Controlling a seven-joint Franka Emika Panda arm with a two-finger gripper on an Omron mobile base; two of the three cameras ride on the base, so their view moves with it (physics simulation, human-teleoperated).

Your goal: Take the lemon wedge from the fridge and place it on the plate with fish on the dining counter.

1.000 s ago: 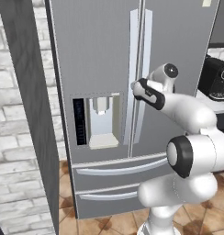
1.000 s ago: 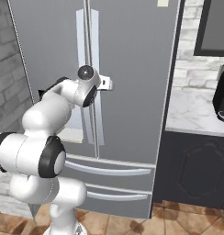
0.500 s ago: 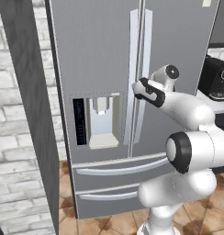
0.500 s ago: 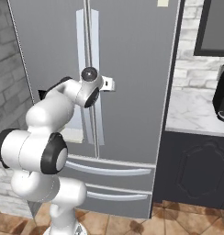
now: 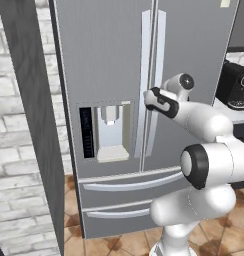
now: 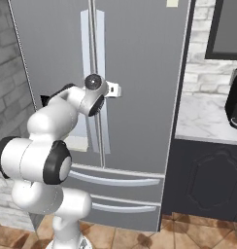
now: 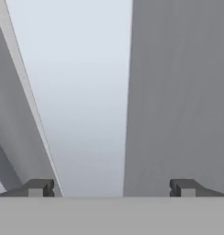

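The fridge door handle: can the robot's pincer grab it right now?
Probably yes. The open pincer is right up at the fridge's right door handle, which lies between its fingertips, with nothing in between.

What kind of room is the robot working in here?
Most likely a home kitchen. A tall grey steel French-door fridge with a water dispenser panel and two bottom drawers stands against a white brick wall. Beside it, a black coffee machine sits on a white marble counter.

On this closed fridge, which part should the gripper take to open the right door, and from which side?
Probably the right door's long vertical handle on the fridge, from straight in front: it is a slim upright bar, so the open gripper can straddle it with one finger on each side.
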